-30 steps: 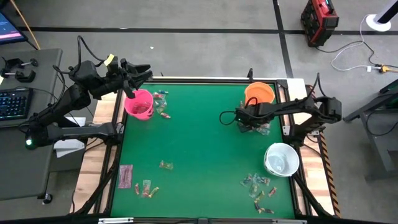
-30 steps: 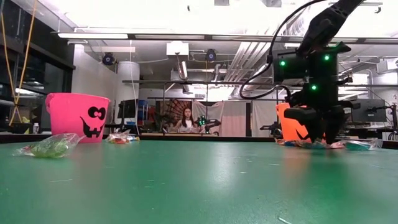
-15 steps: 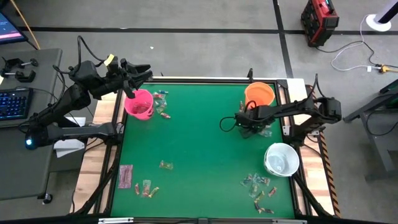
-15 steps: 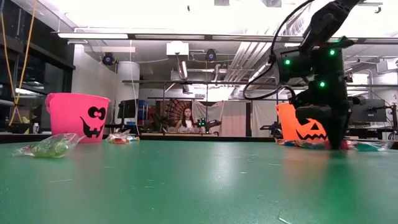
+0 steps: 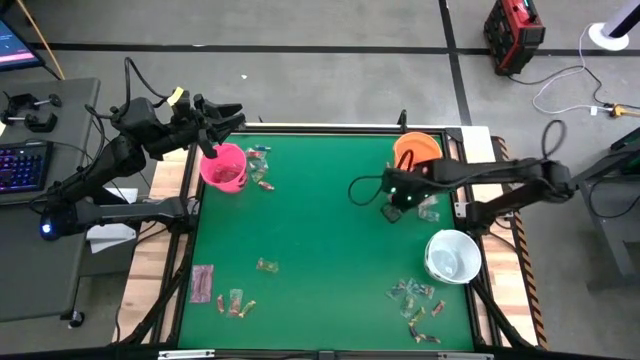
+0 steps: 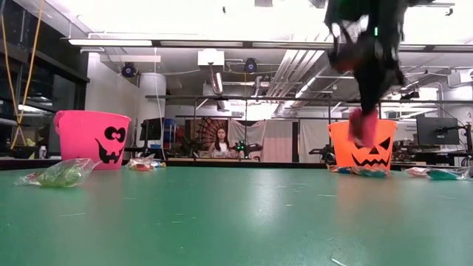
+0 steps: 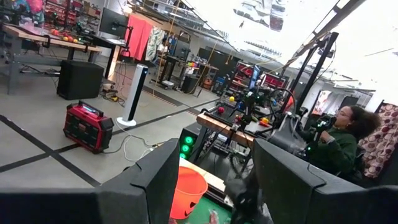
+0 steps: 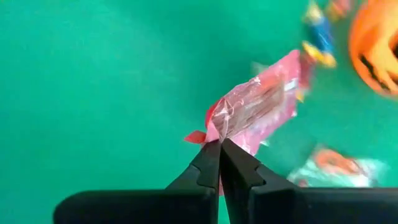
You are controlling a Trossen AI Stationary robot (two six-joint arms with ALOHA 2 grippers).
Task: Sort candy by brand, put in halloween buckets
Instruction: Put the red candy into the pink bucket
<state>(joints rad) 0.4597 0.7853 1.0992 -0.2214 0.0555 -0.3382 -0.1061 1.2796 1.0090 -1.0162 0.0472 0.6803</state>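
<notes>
1. High view: the right hand hangs above the green surface, just beside the orange bucket. The white bucket stands nearer the front edge, and loose candy lies scattered below it. The left hand waits over the far left corner by the pink bucket. The pink bucket shows something dark inside, too small to name; the white and orange ones look empty from here, though I cannot be sure.

2. Low view: the right hand is raised off the surface with a pink sweet dangling in front of the orange bucket. More wrapped pieces lie near the pink bucket.

3. Left wrist view: the left hand's fingers stand partly open with nothing between them. A seated person is in the room beyond.

4. Right wrist view: the right hand's fingertips are pressed together on the corner of the pink-wrapped candy, held clear of the surface. The step appears to be carrying one picked sweet; the next move likely calls for bringing it over the matching bucket's rim before letting go.
</notes>
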